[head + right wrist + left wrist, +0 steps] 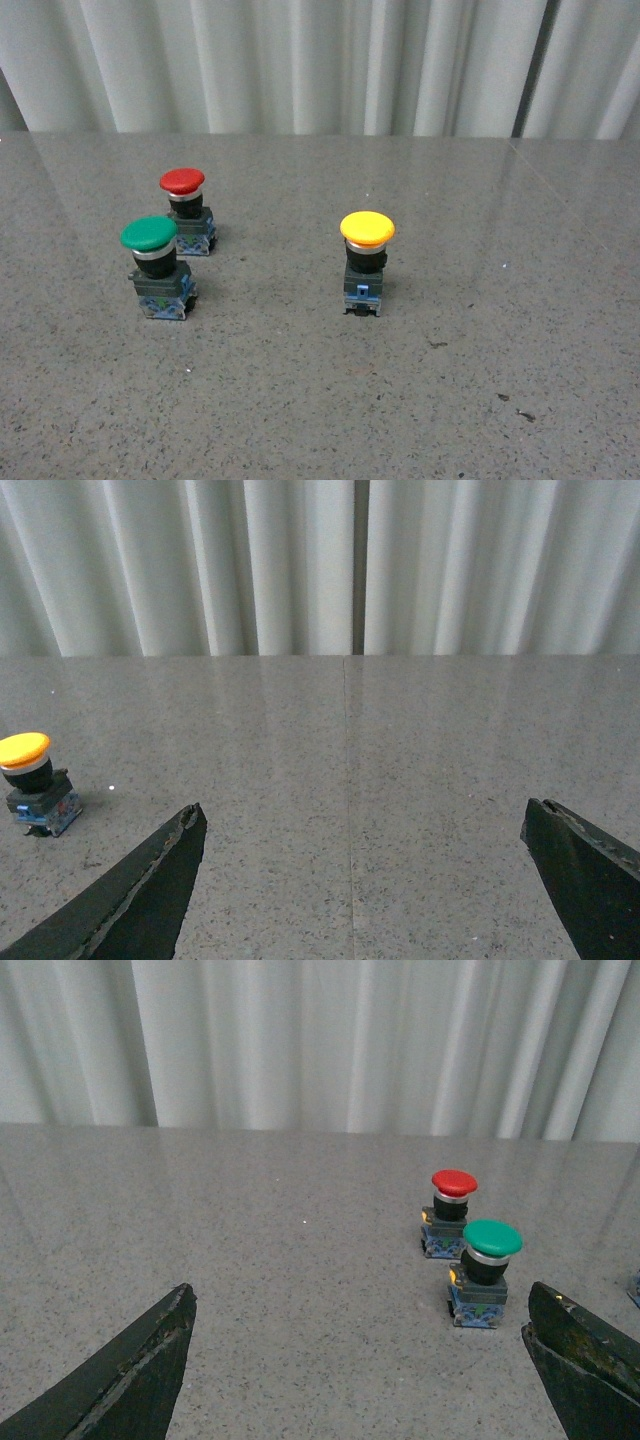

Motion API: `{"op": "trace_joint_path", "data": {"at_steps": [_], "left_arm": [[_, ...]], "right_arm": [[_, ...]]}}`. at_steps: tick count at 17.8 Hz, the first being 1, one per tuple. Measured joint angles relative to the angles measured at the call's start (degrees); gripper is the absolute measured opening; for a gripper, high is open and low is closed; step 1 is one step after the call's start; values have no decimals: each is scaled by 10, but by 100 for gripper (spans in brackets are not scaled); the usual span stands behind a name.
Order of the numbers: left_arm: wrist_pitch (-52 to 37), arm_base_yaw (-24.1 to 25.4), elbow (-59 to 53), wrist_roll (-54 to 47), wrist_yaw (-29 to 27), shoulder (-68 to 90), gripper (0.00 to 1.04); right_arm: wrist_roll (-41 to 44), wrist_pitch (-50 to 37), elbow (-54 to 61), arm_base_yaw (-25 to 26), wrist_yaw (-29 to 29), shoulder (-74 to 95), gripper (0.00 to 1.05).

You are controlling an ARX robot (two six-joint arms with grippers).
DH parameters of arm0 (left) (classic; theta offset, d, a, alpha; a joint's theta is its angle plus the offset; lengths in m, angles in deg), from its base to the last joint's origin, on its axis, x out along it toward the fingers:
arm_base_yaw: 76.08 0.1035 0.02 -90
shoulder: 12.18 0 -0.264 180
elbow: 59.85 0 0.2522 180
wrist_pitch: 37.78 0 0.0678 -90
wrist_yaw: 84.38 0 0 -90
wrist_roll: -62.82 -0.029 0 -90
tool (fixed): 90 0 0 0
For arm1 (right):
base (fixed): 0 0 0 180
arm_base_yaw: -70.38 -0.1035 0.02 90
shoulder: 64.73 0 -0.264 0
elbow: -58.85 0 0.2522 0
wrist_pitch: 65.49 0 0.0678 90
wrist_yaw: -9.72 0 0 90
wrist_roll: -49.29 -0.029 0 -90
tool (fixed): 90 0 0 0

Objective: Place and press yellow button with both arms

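The yellow button [366,262] stands upright on the grey stone table, right of centre in the front view, yellow cap on a black collar and blue-grey base. It also shows at the edge of the right wrist view [30,783]. Neither arm shows in the front view. My left gripper [365,1350] is open and empty, its black fingers [140,1370] wide apart over bare table. My right gripper [362,865] is open and empty, fingers [140,895] wide apart, with the yellow button well outside them.
A green-capped button [157,266] and a red-capped button [186,209] stand close together at the table's left. Both show in the left wrist view, the green one [484,1272] near one finger, the red one [450,1212] behind it. White curtains [300,60] hang behind the table.
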Motion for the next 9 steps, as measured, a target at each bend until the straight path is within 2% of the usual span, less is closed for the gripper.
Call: {"op": "trace_joint_path", "data": {"at_steps": [9], "left_arm": [[0,0,0,0,0,0,98]], "right_arm": [[0,0,0,0,0,0,98]]}}
